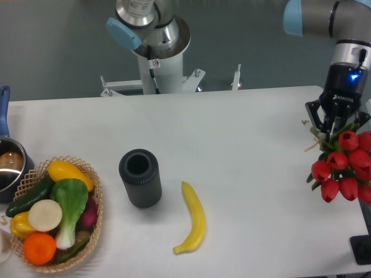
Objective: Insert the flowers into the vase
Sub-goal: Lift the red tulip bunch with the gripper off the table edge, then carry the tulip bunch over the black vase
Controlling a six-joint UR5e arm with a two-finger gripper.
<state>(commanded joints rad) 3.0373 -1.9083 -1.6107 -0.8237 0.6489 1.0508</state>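
We see the claw point(333, 128) clamped on the flowers point(343, 164) at the worktop's point(243, 150) right edge; the vase point(140, 178) stands upright, well apart, beside a banana point(193, 218).

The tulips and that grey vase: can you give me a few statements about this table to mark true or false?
1. The red tulips are already in the vase. False: the gripper holds them at the table's right edge.
2. The vase stands upright with an empty mouth. True.
3. A banana lies right of the vase. True.
4. The wicker basket holds only oranges. False: it holds mixed produce, with one orange.
5. The banana touches the vase. False: they lie apart.
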